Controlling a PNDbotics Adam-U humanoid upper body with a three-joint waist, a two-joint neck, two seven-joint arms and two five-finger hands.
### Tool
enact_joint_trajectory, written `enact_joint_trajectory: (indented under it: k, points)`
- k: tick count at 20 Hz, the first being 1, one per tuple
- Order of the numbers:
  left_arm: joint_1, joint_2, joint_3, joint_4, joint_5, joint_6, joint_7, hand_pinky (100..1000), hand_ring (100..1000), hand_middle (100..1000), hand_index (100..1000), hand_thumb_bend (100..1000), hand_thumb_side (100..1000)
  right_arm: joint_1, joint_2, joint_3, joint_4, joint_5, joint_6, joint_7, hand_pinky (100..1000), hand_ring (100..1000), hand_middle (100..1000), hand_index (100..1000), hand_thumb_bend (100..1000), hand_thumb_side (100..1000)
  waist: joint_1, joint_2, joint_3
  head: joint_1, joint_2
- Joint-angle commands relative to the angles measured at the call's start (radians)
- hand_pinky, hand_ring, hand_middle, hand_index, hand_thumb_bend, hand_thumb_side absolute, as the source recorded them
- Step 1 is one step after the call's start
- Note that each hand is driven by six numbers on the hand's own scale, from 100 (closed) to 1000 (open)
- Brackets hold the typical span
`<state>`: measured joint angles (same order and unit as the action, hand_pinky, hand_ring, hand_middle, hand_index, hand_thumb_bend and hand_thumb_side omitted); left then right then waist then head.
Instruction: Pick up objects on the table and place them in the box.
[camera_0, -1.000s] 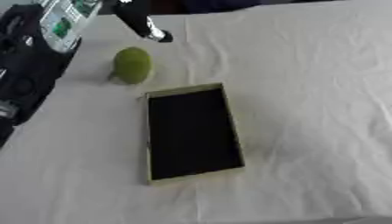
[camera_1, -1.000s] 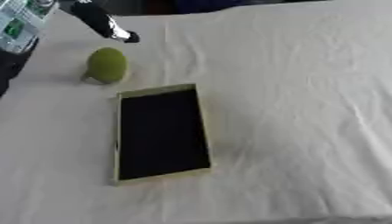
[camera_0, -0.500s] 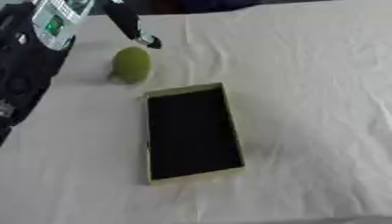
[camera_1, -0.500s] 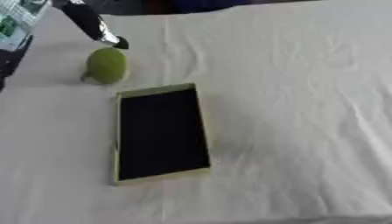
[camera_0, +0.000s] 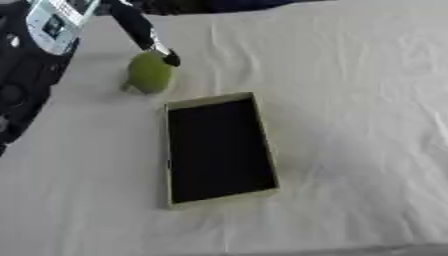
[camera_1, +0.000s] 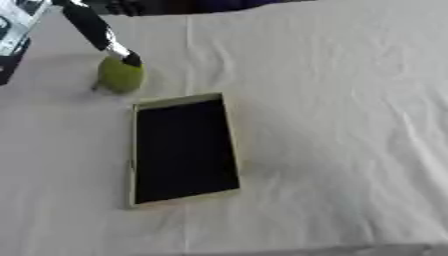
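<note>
White cloth-covered table, with shallow open box near centre, black inside, ready to receive. Green round fruit at box's 11 o'clock, near it. Left hand from 11 o'clock, one straight finger held above fruit, nothing grasped

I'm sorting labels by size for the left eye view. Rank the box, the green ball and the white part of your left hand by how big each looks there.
Largest to smallest:
1. The box, by far.
2 and 3. Unsure: the green ball shows whole, but the white part of my left hand is cut off by the top edge; its visible part looks about the ball's size.
</note>
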<state>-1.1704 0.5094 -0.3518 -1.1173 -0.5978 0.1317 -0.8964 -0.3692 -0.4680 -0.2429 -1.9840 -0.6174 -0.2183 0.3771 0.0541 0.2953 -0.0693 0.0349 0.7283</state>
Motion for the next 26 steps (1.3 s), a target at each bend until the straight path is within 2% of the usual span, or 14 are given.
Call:
enact_joint_trajectory:
  k: [1, 16, 26]
  points:
    - [-0.015, 0.025, 0.003, 0.012, -0.028, -0.002, -0.010, 953, 943, 887, 932, 720, 345, -0.007, -0.020, -0.005, -0.016, 0.005, 0.005, -0.002, 854, 694, 619, 811, 100, 587, -0.002, -0.022, -0.002, 0.002, 0.001]
    - [0.010, 0.017, 0.035, 0.073, -0.140, 0.003, -0.008, 945, 941, 877, 925, 779, 287, -0.005, -0.010, -0.010, -0.016, 0.008, 0.012, -0.001, 856, 695, 619, 812, 100, 601, -0.001, -0.013, -0.008, 0.000, -0.003]
    - [0.031, 0.001, 0.054, 0.171, -0.200, -0.005, 0.031, 927, 913, 860, 922, 818, 259, -0.006, -0.004, -0.014, -0.016, 0.010, 0.013, 0.000, 858, 695, 618, 813, 100, 609, -0.003, -0.005, -0.013, -0.001, -0.006]
